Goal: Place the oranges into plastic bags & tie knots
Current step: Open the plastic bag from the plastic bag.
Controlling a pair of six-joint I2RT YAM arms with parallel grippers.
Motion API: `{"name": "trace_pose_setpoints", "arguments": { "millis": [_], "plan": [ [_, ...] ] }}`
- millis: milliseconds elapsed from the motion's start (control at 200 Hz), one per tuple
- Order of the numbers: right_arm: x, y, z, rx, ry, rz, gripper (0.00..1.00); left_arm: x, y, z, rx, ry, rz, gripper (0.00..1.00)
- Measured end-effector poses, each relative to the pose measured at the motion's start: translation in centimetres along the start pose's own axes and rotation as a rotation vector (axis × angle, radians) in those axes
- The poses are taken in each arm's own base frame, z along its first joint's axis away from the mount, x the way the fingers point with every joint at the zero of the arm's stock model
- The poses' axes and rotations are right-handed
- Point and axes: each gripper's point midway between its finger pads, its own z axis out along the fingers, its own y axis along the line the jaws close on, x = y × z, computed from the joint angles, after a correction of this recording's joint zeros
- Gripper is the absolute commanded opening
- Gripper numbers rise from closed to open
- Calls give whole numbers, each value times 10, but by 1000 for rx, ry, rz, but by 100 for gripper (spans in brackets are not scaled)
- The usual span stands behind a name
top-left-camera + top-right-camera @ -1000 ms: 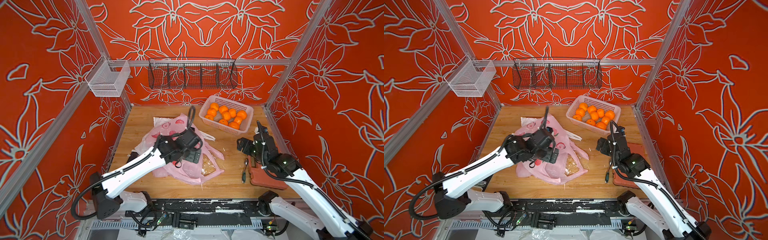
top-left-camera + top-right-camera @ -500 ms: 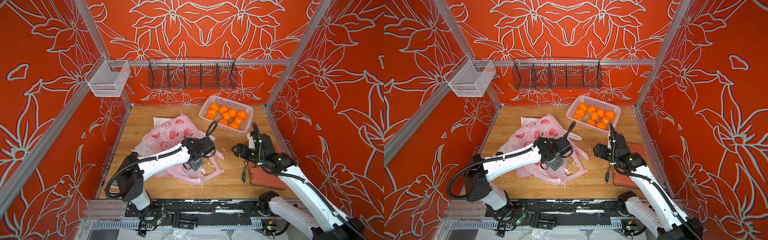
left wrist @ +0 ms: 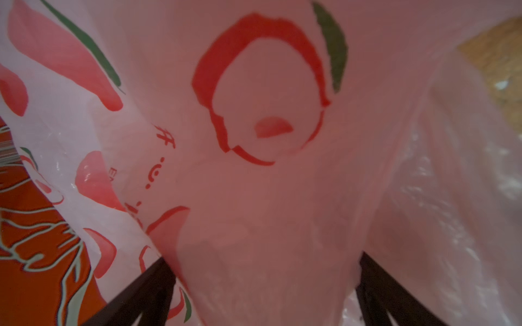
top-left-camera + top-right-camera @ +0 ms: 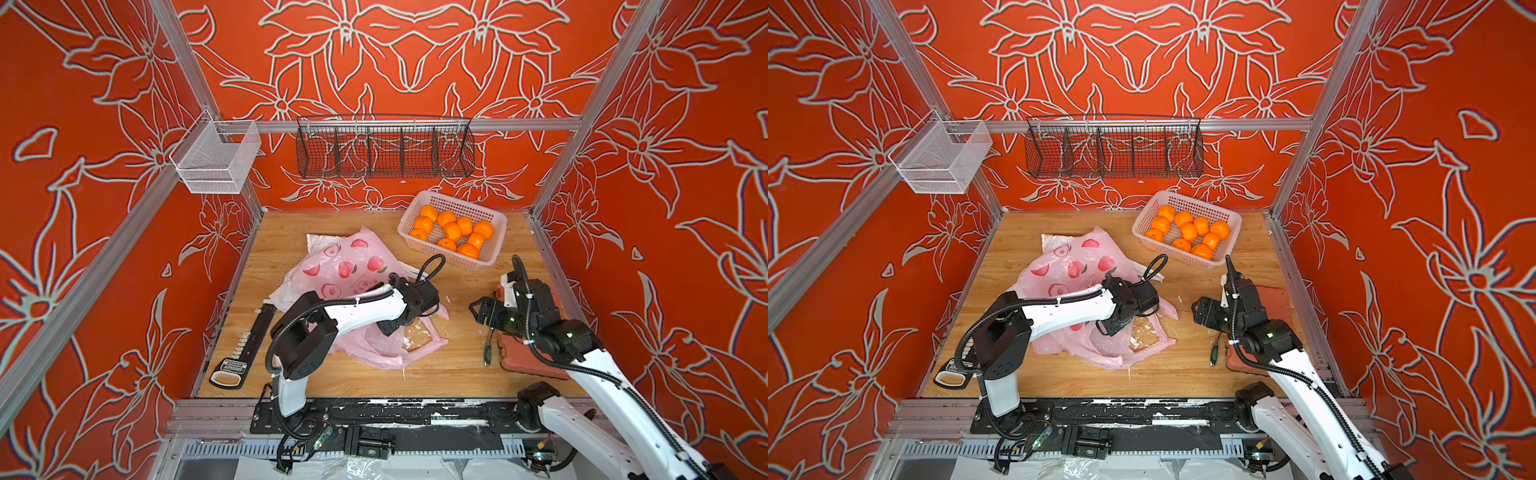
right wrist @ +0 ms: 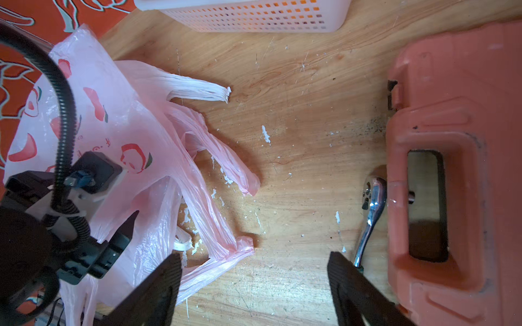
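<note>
Okay, the left gripper [image 3: 262, 258] is hovering low on the plastic bags [image 4: 349, 262] in the middle of the desk [image 4: 457, 365], jaws spread with pink film sagging between them. Compared with 1 second ago, it's sitting further toward the right gripper [image 5: 254, 255]. That one is gaping wide over bare desk, just beside the bags. The oranges [image 4: 453, 232] are sitting in the white basket [image 4: 482, 261].

white arms [image 4: 361, 309], black joints [image 4: 305, 345], ribbed black cables [image 5: 67, 121], black fingers [image 5: 158, 285].
</note>
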Motion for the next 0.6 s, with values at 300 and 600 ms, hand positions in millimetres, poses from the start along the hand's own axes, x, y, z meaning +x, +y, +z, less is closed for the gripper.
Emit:
{"name": "trace_pose_setpoints", "arguments": {
  "millis": [300,600],
  "plan": [
    [-2,-1,-9,2,-22,-1,78,0,6,-8,0,-16,-16,19],
    [-7,-2,-17,5,-64,-17,75,-6,47,-64,56,-148,-154,0]
  ]
}}
